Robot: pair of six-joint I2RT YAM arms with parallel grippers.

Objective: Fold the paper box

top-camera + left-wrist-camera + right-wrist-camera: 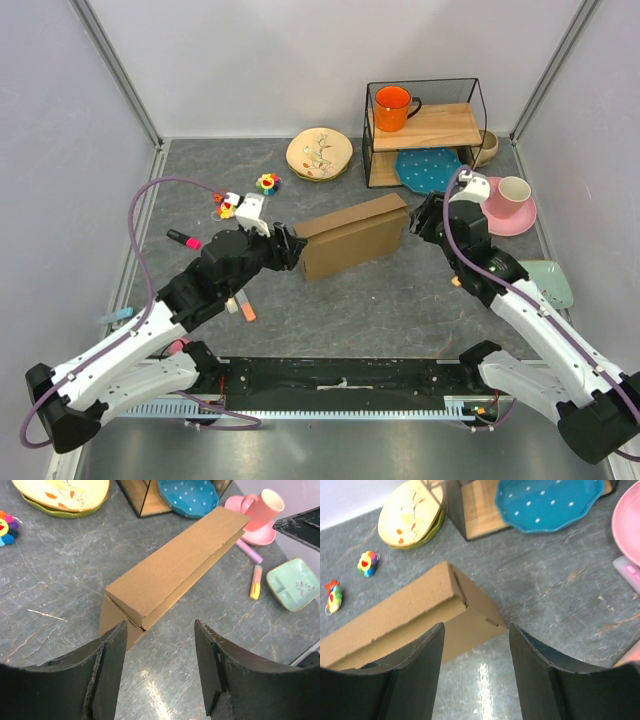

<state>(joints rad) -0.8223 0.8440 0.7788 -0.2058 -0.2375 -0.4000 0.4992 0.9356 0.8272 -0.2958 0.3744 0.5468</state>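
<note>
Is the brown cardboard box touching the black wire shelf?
Apart. Right wrist view shows grey table between brown cardboard box and black wire shelf.

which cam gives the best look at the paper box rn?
Top external: the whole paper box is in frame, outline clear. Left wrist shows its top and one side lengthwise, foreshortened. Right wrist shows one end only; the rest runs off the frame edge.

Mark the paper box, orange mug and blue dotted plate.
paper box (355, 243), top external view, its side wall.
orange mug (392, 108), top external view, its body.
blue dotted plate (547, 502), right wrist view, its middle.
</note>
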